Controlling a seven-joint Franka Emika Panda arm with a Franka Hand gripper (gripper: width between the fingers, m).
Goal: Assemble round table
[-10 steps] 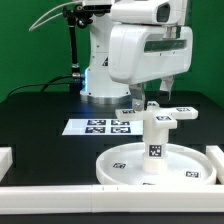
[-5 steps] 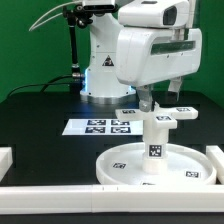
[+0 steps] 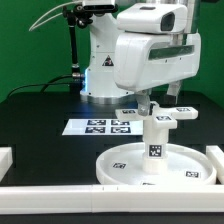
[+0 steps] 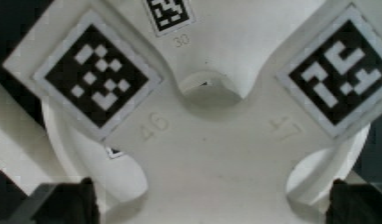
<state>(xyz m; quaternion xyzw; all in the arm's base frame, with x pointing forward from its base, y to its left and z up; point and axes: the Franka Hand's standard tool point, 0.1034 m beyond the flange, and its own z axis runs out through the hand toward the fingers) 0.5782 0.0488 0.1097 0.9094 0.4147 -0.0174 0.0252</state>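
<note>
Standing straight up: leg [image 3: 156, 146] on round disc [image 3: 121, 163] | cross base [image 3: 160, 117] on top | gripper [image 3: 149, 100] behind it, fingers' opening unclear | marker board [image 3: 101, 126] beyond.

No readable words or brands show, just small engraved numbers. Black-and-white square tags appear: on the marker board [image 3: 107, 126], the leg [image 3: 156, 150], the round disc [image 3: 120, 165] and the cross-shaped base [image 4: 214, 110].
</note>
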